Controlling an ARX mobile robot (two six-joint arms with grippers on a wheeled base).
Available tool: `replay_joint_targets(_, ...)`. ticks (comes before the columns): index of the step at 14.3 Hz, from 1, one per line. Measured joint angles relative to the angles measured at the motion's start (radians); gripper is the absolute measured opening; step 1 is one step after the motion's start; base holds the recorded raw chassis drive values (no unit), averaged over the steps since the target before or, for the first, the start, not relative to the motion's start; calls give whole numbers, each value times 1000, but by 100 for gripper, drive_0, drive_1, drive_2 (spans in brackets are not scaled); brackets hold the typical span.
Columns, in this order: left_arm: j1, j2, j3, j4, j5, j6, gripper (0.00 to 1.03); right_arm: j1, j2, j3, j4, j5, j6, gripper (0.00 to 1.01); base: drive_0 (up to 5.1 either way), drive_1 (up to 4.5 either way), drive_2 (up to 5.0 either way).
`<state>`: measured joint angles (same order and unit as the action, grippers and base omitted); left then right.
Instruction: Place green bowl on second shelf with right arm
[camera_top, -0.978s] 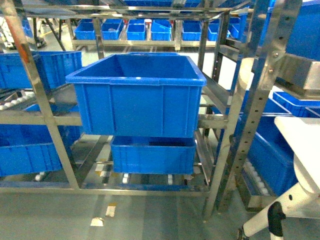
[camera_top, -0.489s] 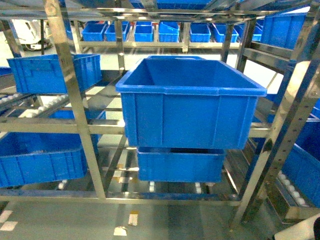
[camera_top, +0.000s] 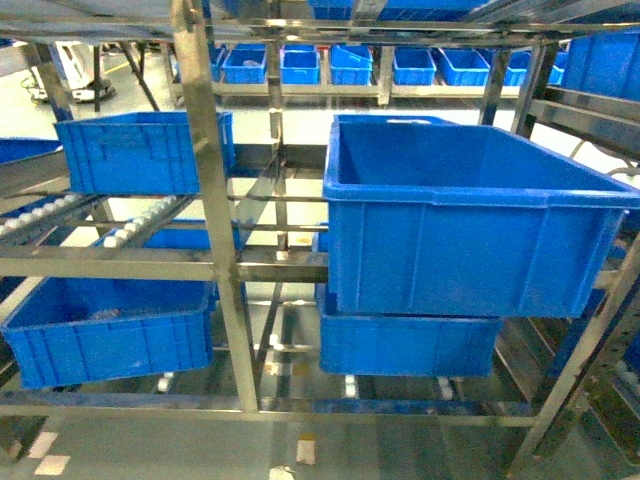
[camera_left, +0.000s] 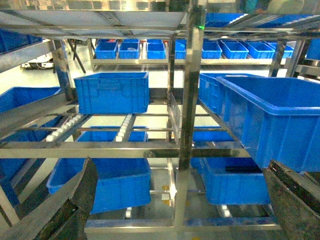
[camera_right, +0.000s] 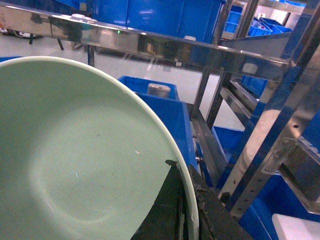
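Note:
The pale green bowl fills the left of the right wrist view. My right gripper is shut on its rim, one black finger inside the bowl and one outside. A steel rack rail crosses above the bowl. In the head view neither gripper nor the bowl shows. The second shelf is the steel level with white rollers, also in the left wrist view. My left gripper is open, its two fingers far apart with nothing between them.
A large blue bin sits on the second level at right, above a smaller blue bin. More blue bins stand at left and lower left. A steel upright post divides the rack.
The head view has swung left: the large blue bin has slid from centre to the right, and the white table at the right edge has left the frame.

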<state>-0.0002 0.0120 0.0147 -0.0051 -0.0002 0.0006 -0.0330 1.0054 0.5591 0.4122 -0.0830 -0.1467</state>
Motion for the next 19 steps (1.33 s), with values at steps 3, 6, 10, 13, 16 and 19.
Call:
replay_joint_targets(3, 0, 0, 0, 0, -1, 0, 98, 0, -1, 0, 1, 0, 0, 2, -471, 373, 103)
replay_joint_targets(6, 0, 0, 0, 3, -2, 0, 98, 0, 1, 0, -3, 0, 0, 2, -162, 149, 2)
replay_joint_targets(10, 0, 0, 0, -1, -3, 0, 98, 5, 1, 0, -2, 0, 0, 2, 0, 146, -147)
replay_joint_targets(13, 0, 0, 0, 1, -2, 0, 98, 6, -5, 0, -3, 0, 0, 2, -9, 411, -430)
replay_joint_targets(16, 0, 0, 0, 0, -2, 0, 98, 6, -5, 0, 0, 0, 0, 2, -3, 418, -424)
replay_joint_targets(19, 0, 0, 0, 0, -1, 0, 98, 6, -5, 0, -1, 0, 0, 2, -4, 422, -429)
